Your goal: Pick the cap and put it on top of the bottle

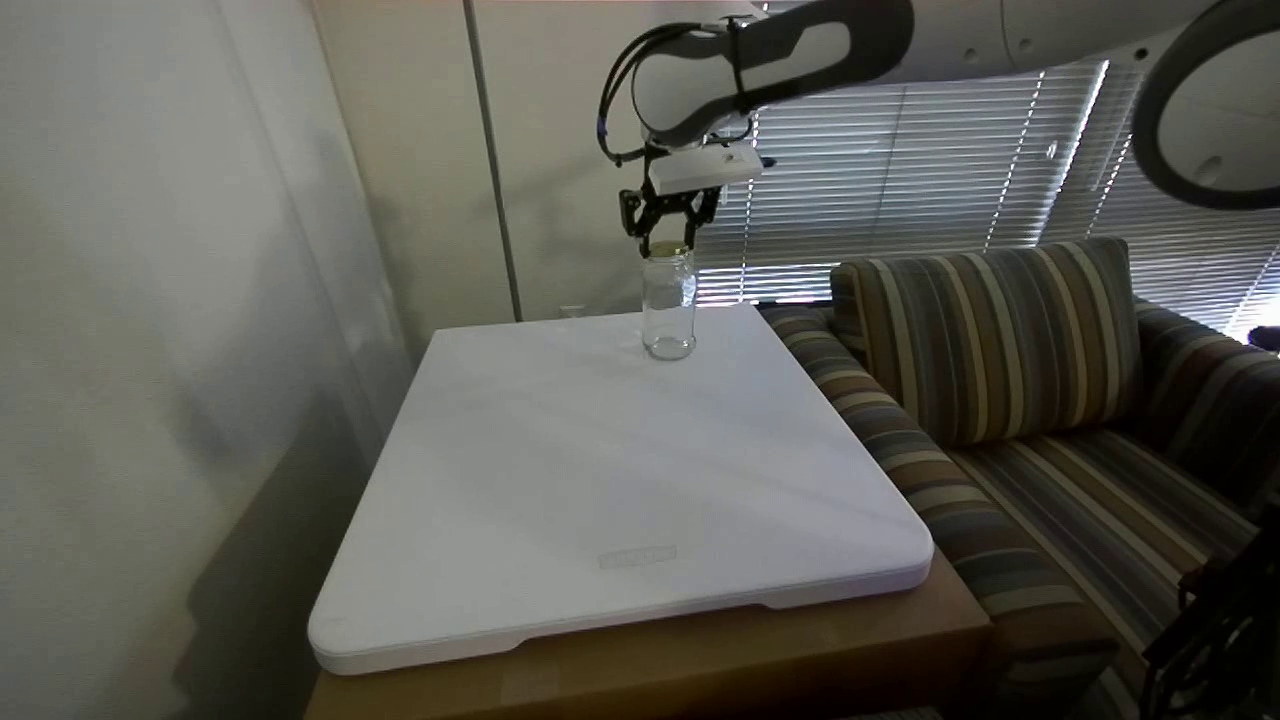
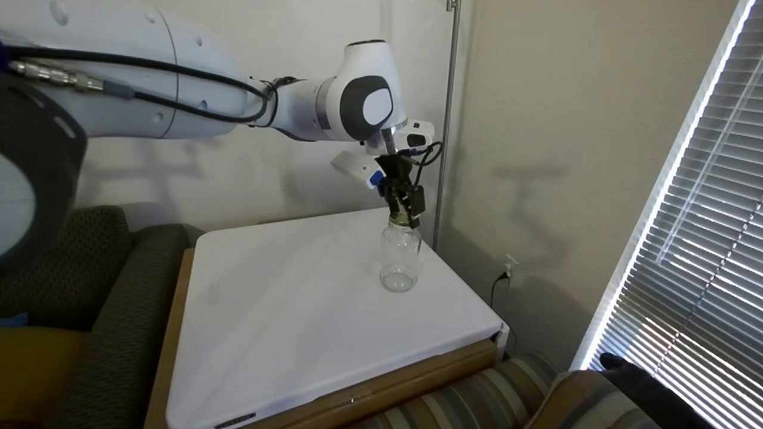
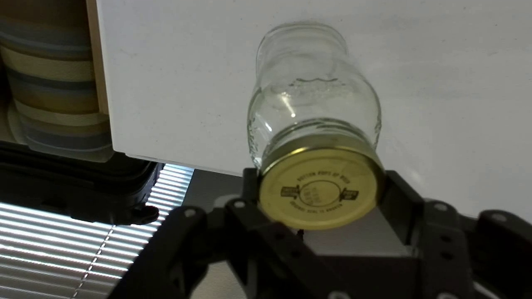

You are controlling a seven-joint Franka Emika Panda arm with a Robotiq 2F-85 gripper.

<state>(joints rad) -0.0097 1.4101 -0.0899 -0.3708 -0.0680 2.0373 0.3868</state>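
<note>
The clear bottle stands upright near one end of the white table, in both exterior views (image 1: 668, 310) (image 2: 400, 256). The wrist view shows the bottle (image 3: 316, 83) from above, behind the cap. The yellowish-gold cap (image 3: 320, 191) lies across the bottle's mouth in the wrist view, with print on its top. The cap also shows at the bottle's top in both exterior views (image 1: 668, 249) (image 2: 398, 220). My gripper (image 3: 318, 185) has one finger against each side of the cap's rim. Whether the cap sits fully down on the mouth cannot be told.
The white table (image 1: 600, 450) rests on a brown box (image 1: 650, 660). A striped armchair (image 1: 1000, 340) stands beside it. Walls and a metal pole (image 2: 447, 119) are close to the table's far end. Window blinds (image 2: 685, 238) are near the bottle's end.
</note>
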